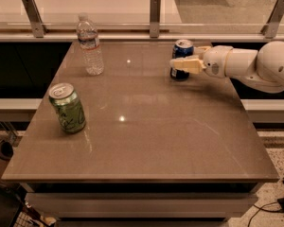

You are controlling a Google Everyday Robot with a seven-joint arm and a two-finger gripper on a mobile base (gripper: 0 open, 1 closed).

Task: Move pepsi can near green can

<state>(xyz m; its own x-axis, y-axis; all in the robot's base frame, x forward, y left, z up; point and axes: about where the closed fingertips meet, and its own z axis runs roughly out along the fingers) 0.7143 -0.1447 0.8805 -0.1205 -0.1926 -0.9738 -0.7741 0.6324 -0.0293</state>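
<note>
Now | step: grasp, carry pending | gripper (179, 60) closing on pepsi can (182, 50) toward far right desk (146, 126) corner | green can (68, 109) near left edge | next: lift, cross diagonally, set down beside it.

No word or number can be read. The dark blue soda can with a silver top (181, 51) shows pale marks that cannot be made out (the white two-finger gripper (182, 60) is right at it); the light green soda can (67, 109) bears only swirls.
</note>
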